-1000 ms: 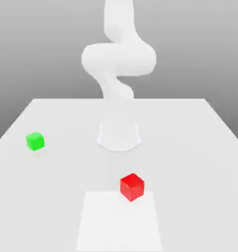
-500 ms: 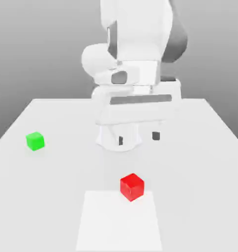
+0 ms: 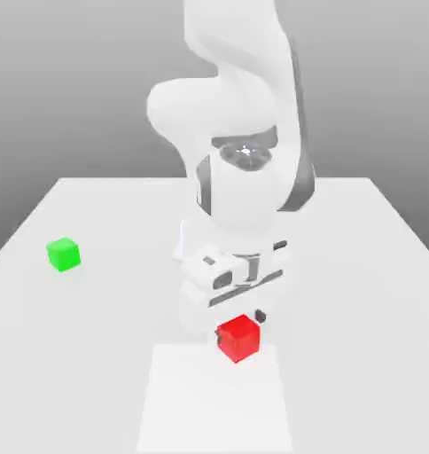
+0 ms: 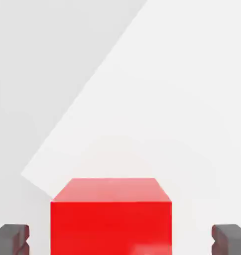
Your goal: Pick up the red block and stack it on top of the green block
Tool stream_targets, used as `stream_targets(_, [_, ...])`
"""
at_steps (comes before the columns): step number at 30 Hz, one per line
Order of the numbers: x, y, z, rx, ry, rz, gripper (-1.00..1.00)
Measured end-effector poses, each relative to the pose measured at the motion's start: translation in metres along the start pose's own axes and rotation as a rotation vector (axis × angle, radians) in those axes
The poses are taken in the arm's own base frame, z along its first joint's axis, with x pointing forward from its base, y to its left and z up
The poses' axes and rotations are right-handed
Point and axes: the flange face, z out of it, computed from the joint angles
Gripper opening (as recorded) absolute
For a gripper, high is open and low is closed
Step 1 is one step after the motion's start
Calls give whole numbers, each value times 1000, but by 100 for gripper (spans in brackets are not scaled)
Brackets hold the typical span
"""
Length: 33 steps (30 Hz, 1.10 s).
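In the exterior view the white arm (image 3: 240, 133) fills the upper middle of the frame and bends down toward the lower centre, where its gripper (image 3: 242, 312) hangs just above and behind the red block (image 3: 238, 337). The block sits on the table (image 3: 360, 293), slightly below centre in the frame, at the top edge of a paler square patch (image 3: 214, 403) that lies on the table surface in the lower middle. One dark fingertip (image 3: 261, 314) shows just to the upper right of the block; the other shows partly at the block's left edge in this view.

In the hand view the red block (image 4: 111, 215) shows between the two dark fingertips, one (image 4: 10, 238) at the lower left corner and the other at the lower right corner. The fingers are spread wide, with a clear gap of pale surface between each pad and the block's sides, so nothing is gripped. The block's top face and one side face show, both plain. The pale patch (image 4: 157, 99) runs diagonally across the surface beyond it.

The green block (image 3: 63, 254) rests on the table at the middle left of the exterior view, well apart from the red block and the gripper.
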Motion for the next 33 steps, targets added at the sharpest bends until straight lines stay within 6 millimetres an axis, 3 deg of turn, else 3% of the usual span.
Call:
stream_targets(1, [-1, 0, 5, 1, -2, -1, -100])
stream_targets(8, [-2, 0, 6, 1, -3, 0, -100])
stream_targets(23, [0, 4, -59, 1, -3, 11, -100])
stream_targets(29, [16, 97, -71, -1, 3, 288, -100])
stream_targets(33, [9, 169, -79, -4, 7, 498, -100])
